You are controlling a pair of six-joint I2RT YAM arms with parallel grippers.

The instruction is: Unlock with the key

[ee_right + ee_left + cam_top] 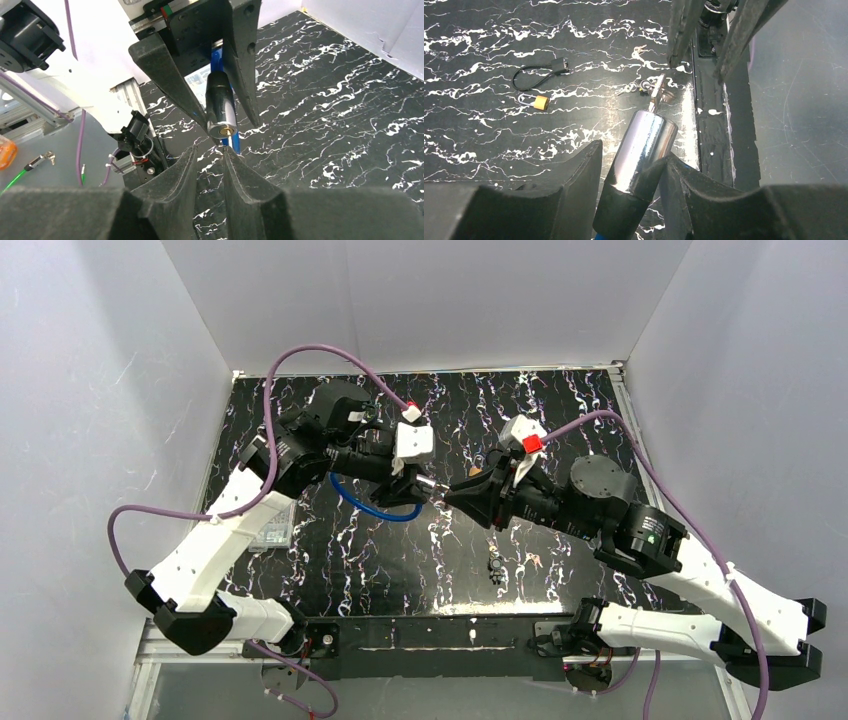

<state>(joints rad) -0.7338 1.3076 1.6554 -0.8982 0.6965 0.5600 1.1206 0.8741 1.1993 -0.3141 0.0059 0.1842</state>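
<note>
My left gripper (408, 486) (634, 152) is shut on the chrome barrel of a cable lock (646, 145) with a blue cable (365, 508), holding it above the table. A silver key (657, 91) sticks out of the barrel's end. My right gripper (450, 496) (210, 150) faces the barrel's end (222, 131), close in front of it. Its jaws stand a little apart with nothing between them. In the left wrist view its fingers (681, 35) sit just right of the key, not touching it.
A key ring with loose keys (495, 565) lies on the black marbled table (560, 420) in front of the arms. A small brass padlock (541, 102) and a black cable lock (555, 66) lie further off. A clear box (272, 532) sits at the left edge.
</note>
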